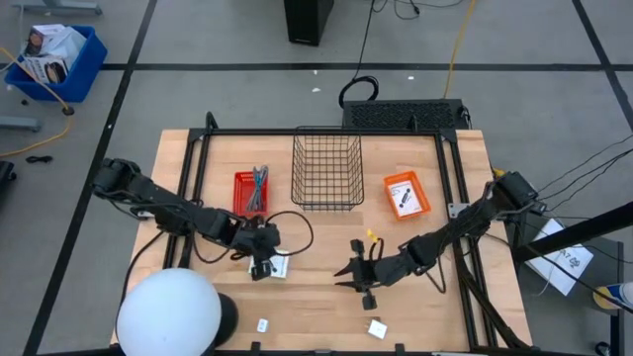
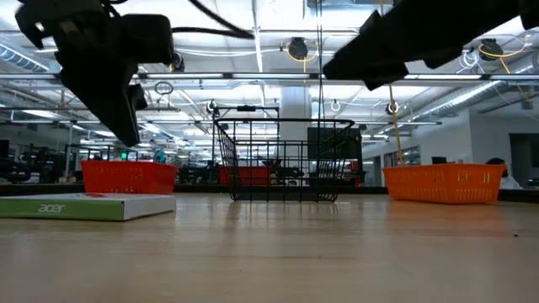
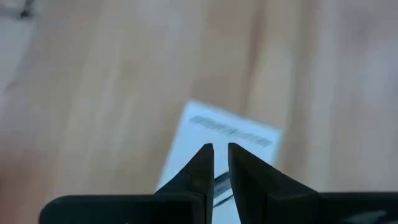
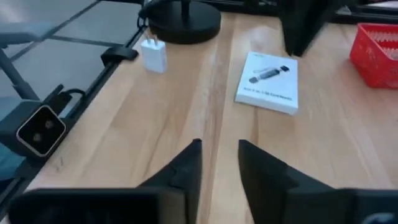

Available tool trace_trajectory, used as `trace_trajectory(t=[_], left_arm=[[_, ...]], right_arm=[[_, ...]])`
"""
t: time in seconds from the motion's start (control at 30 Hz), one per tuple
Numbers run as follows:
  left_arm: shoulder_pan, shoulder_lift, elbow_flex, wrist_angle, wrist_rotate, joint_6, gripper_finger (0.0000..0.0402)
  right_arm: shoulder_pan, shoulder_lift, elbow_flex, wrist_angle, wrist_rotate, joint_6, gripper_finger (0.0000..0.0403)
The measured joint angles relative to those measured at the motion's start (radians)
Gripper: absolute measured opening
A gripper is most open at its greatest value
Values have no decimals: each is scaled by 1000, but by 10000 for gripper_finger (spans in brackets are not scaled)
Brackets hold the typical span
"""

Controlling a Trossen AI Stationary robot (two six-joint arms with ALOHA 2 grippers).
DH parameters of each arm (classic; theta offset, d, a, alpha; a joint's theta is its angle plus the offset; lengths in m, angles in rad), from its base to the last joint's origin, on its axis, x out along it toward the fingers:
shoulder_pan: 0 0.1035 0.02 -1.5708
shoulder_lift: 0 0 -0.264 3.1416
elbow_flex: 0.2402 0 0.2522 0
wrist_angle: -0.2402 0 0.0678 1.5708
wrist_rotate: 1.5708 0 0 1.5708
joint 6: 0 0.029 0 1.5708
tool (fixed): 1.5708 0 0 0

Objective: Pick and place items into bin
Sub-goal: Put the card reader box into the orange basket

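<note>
Tabletop card point(image 3: 217, 149) — half-hidden under left pincer point(image 3: 220, 152)

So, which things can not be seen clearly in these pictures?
- White card, left wrist view: print blurred, lower part hidden behind the left end effector.
- Red tray, high view: contents too small to identify.
- Orange bin, low view: wall hides the inside.
- Red basket, right wrist view: cut by the edge.

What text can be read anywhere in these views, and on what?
"acer": on the flat white box lying on the table, low view.
White card in the right wrist view: dark print lines, too blurred to read.
White card under the left gripper: print too blurred to read.
</note>
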State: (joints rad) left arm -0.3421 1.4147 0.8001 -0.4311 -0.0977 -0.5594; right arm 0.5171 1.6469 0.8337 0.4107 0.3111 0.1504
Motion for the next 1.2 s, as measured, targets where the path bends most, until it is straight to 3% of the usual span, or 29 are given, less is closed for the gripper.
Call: trace_trajectory(t=[0.17, 0.33, 0.67, 1.2], left_arm=[[1, -7, 0, -68, -3, -27, 50], [1, -8, 1, -152, 43, -51, 8], [-27, -8, 1, -358, 79, -178, 6], [-60, 81, -29, -266, 125, -235, 3]], right_arm=[[-4, 28, 19, -3, 1, -28, 9], [-6, 26, 18, -10, 2, -9, 1], [-6, 26, 18, -11, 2, 2, 1], [-6, 26, 18, -11, 2, 17, 0]])
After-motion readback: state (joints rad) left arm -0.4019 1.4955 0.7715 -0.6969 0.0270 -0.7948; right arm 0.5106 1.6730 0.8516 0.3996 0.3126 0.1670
